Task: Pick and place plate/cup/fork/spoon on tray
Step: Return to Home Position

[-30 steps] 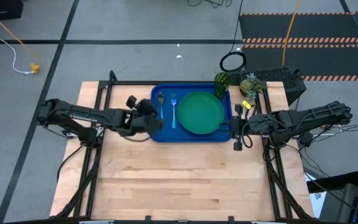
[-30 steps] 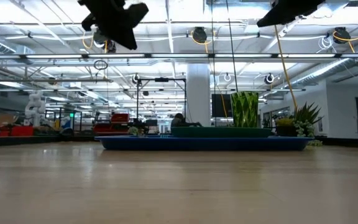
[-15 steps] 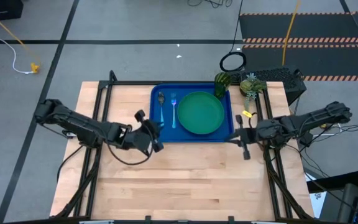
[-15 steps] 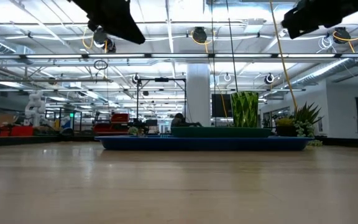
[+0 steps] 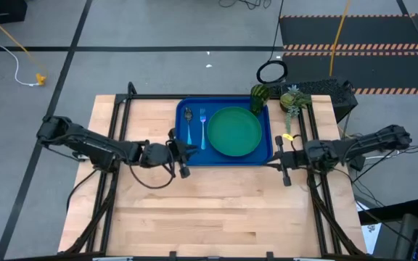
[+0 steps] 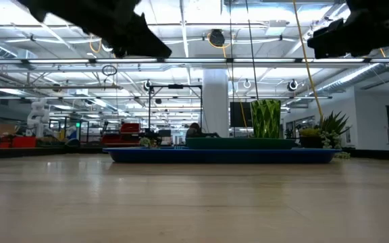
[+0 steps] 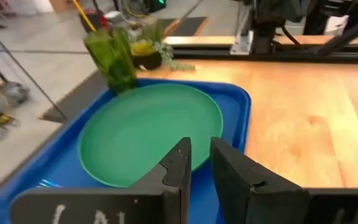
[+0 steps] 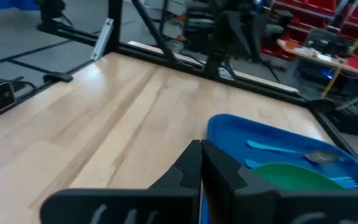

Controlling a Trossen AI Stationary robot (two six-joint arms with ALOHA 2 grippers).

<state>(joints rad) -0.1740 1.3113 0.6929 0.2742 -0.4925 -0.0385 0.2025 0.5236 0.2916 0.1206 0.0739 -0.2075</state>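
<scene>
Now both tools hang empty: left tool (image 5: 182, 154) slightly parted, right tool (image 5: 284, 161) pinched closed, flanking the tray (image 5: 181, 156). Plate (image 5: 234, 131), cup (image 5: 258, 98), fork (image 5: 203, 127) and spoon (image 5: 188, 119) sit aboard, so retreating clear seems best.

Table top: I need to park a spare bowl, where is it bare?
The wooden table is bare in front of the tray, below both arms. The tray is crowded: spoon, fork, plate, cup.

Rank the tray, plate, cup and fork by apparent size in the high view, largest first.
1. tray
2. plate
3. fork and cup: the fork is longer, the cup bulkier, so no clear order.
</scene>
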